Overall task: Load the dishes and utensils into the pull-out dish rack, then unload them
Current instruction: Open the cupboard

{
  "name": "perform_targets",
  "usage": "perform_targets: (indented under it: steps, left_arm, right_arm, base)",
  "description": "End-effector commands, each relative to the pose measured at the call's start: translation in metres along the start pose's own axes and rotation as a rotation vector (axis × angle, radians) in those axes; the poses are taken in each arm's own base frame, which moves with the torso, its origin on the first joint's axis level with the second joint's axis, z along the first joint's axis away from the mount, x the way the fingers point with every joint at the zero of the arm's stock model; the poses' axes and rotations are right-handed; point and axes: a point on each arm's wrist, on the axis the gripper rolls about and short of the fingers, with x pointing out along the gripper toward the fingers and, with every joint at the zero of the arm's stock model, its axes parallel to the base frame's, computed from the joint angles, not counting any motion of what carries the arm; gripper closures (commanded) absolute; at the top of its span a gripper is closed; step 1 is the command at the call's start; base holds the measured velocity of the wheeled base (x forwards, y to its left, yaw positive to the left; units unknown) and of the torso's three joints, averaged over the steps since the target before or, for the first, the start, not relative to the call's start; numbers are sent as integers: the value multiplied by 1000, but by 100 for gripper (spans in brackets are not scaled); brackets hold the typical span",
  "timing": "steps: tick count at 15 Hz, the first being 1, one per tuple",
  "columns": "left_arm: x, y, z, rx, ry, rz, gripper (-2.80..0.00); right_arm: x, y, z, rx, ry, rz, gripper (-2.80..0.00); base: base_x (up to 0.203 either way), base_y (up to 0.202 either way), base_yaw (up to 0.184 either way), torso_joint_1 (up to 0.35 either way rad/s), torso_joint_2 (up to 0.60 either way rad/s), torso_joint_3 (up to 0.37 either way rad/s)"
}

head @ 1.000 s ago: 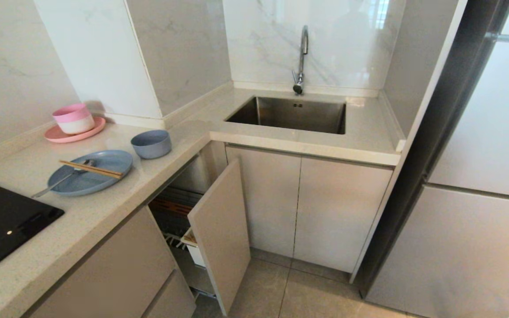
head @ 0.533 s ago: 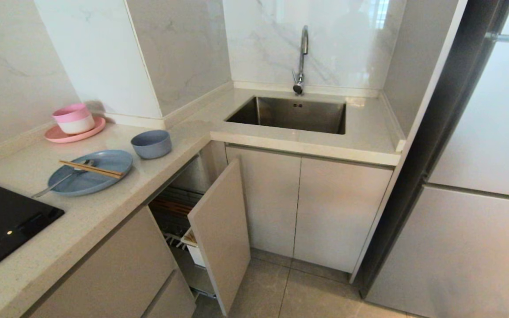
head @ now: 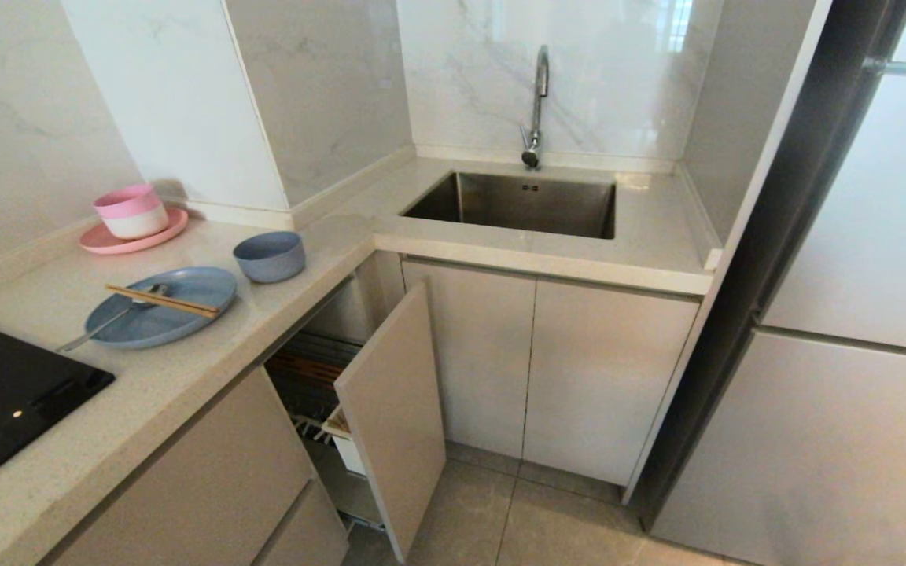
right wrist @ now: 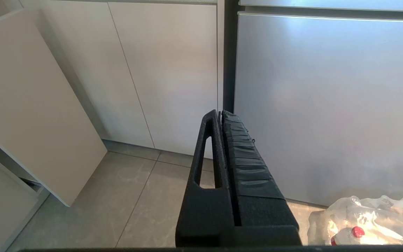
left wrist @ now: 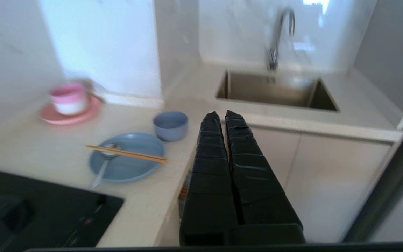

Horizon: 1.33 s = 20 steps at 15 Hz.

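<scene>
Nothing loaded | plate (head: 160,305), bowl (head: 269,256), chopsticks (head: 160,300), spoon (head: 111,318) on bench (head: 185,369) | rack (head: 319,393) out | both grippers' fingers closed, empty: left gripper (left wrist: 221,114), right gripper (right wrist: 219,112)

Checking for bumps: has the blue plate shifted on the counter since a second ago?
No. The blue plate sits in the same spot between the black cooktop and grey-blue bowl.

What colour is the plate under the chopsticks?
Light blue plate, chopsticks lying across it; clearest in the head view.
</scene>
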Motion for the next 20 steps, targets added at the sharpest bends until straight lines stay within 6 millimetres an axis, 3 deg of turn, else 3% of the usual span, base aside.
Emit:
perform_targets:
  steps: [1, 5, 8, 11, 16, 20]
  left_arm:
    - [69, 0, -2, -8, 152, -31, 0]
    - [167, -16, -31, -16, 373, -135, 0]
    - [233, -35, -80, -4, 568, -184, 0]
    - [284, -49, -133, 13, 735, -198, 0]
    - [332, -62, -215, 41, 945, -181, 0]
    - [354, -64, -246, 49, 982, -166, 0]
  right_arm:
    - [0, 0, 0, 1, 0, -1, 0]
    - [0, 0, 0, 1, 0, -1, 0]
    - [0, 0, 0, 1, 0, 0, 0]
    - [0, 0, 0, 1, 0, 1, 0]
    - [0, 0, 0, 1, 0, -1, 0]
    - [0, 0, 0, 1, 0, 1, 0]
  base:
    - [0, 0, 0, 0, 0, 0]
    - [0, 0, 0, 0, 0, 0]
    - [0, 0, 0, 0, 0, 0]
    - [0, 0, 0, 0, 0, 0]
    - [0, 0, 0, 0, 0, 0]
    - [0, 0, 0, 0, 0, 0]
